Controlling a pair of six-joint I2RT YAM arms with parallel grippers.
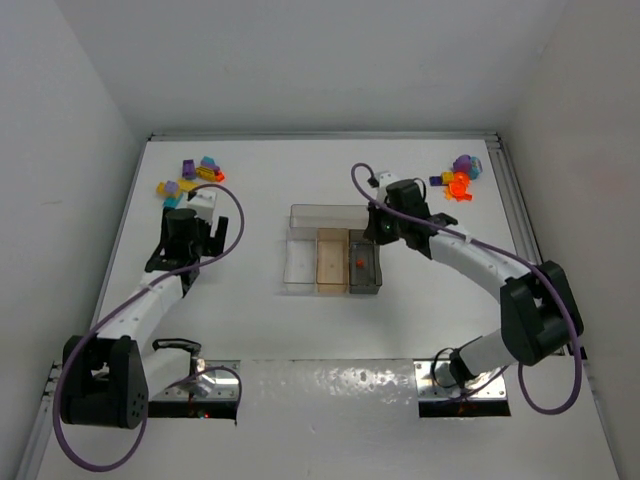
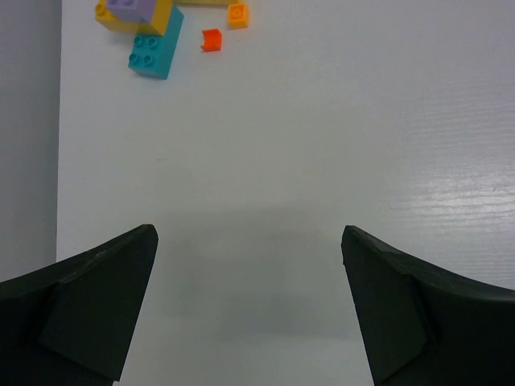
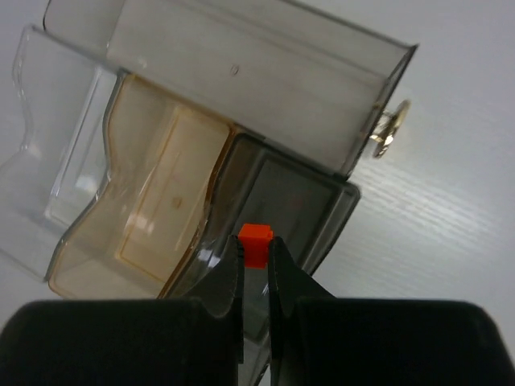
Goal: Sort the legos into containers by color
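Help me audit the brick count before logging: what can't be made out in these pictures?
- Left pile: top view too small to count; left wrist view's top edge cuts it.
- Right pile: top view only, too small to count.
- Orange-red brick: right gripper fingers hide its lower part in the right wrist view; height above the grey compartment unclear.

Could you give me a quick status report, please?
Left tool open, empty, short of the brick pile. Right tool shut on orange-red brick over grey compartment. Nothing in the way.
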